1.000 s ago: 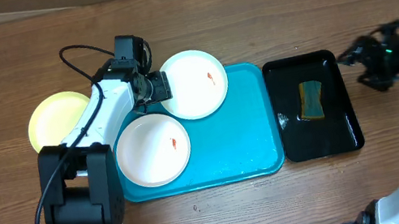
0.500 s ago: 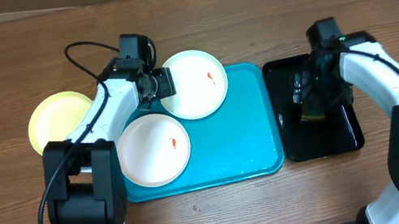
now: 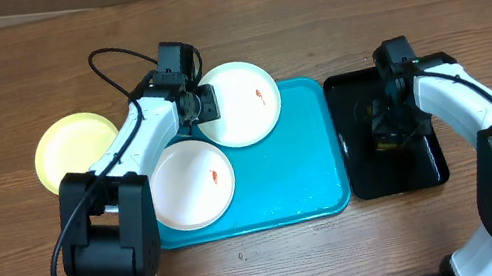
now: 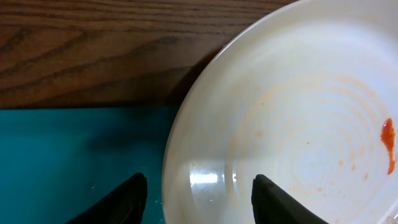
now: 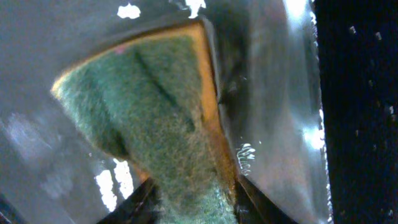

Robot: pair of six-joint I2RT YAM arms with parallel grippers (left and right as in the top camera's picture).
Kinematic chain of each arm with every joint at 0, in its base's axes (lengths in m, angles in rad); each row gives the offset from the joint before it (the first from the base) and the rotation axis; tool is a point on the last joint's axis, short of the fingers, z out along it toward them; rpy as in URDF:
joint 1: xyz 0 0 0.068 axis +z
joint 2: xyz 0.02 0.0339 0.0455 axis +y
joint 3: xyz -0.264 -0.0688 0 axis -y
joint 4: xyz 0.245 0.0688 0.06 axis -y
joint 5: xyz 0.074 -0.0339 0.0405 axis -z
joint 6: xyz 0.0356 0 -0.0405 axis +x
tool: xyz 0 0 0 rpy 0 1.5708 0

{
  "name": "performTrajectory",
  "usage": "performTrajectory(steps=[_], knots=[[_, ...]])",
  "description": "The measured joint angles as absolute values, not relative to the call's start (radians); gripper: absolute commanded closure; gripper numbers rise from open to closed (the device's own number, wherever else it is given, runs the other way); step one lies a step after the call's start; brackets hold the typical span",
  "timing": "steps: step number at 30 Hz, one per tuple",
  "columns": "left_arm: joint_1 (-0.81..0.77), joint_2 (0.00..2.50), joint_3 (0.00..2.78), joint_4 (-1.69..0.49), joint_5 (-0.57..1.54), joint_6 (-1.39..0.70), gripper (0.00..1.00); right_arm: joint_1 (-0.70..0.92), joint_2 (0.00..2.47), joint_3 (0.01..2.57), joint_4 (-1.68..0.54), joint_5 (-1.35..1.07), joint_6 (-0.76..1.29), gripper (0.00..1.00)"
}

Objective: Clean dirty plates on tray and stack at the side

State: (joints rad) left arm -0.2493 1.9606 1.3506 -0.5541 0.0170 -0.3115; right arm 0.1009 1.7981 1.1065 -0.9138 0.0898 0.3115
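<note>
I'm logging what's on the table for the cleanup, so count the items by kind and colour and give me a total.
white plates: 2
yellow plate: 1
blue tray: 1
black tray: 1
sponge: 1
total: 6

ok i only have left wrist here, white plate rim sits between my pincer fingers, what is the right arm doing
Observer: The right pincer is down in the black tray, closed on the sponge.
Operator: where are the other plates
Observer: A second white plate with a red smear lies on the turquoise tray, at its front left.
Operator: and the third
Observer: The yellow plate is off the tray, on the table to its left.
</note>
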Motion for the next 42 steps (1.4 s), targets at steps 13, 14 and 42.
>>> performTrajectory(steps=[13, 14, 42], knots=[[-0.25, 1.961, 1.349, -0.554, -0.039, -0.312, 0.59, 0.101, 1.798, 1.106, -0.907, 0.09, 0.311, 0.66], [-0.253, 1.961, 1.348, -0.556, -0.041, -0.312, 0.6, 0.101, 1.798, 1.106, -0.906, 0.09, 0.311, 0.66], [-0.257, 1.966, 1.295, -0.629, 0.228, -0.315, 0.96, 0.101, 1.798, 1.105, -0.91, 0.112, 0.288, 0.76]])
